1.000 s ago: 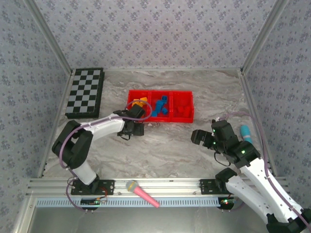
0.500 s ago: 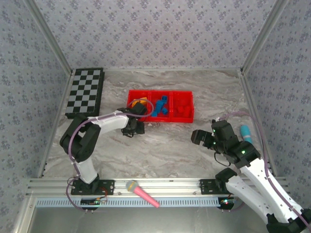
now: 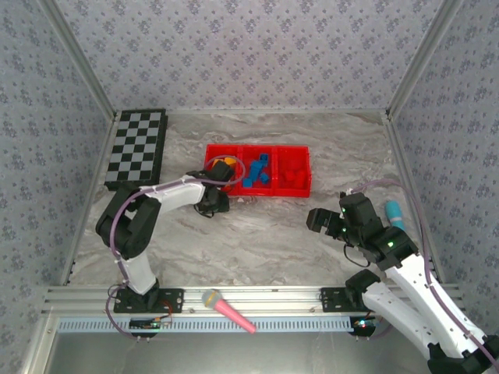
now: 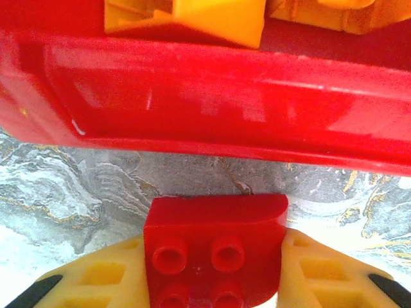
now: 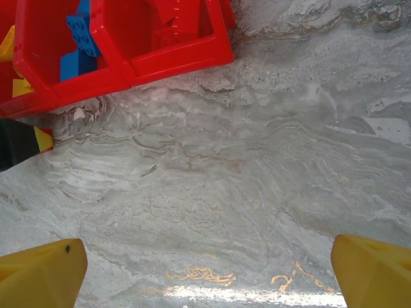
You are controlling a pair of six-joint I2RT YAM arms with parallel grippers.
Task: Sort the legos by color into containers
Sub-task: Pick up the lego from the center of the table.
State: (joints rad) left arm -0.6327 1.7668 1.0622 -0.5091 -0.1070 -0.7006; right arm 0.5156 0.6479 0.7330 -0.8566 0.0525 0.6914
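Note:
A red lego (image 4: 215, 247) lies studs-up on the marble just in front of the red tray's (image 4: 212, 115) near wall. My left gripper (image 4: 215, 273) is shut on it, a yellow finger (image 4: 96, 276) pressing each side. From above, the left gripper (image 3: 212, 201) sits at the tray's (image 3: 269, 193) front left corner. Orange legos (image 3: 222, 166) fill the left container, blue legos (image 3: 257, 171) the middle, red legos (image 3: 292, 178) the right. My right gripper (image 3: 318, 220) (image 5: 205, 276) hovers open over bare marble to the right of the tray.
A black-and-white checkerboard (image 3: 139, 148) lies at the back left. A pink microphone toy (image 3: 226, 309) rests on the front rail, and a teal object (image 3: 395, 212) lies by the right wall. Patterned walls enclose the table on three sides.
The left gripper's fingers have closed in from wide apart onto the red lego, and the wrist has shifted slightly toward the tray. The right arm has not moved.

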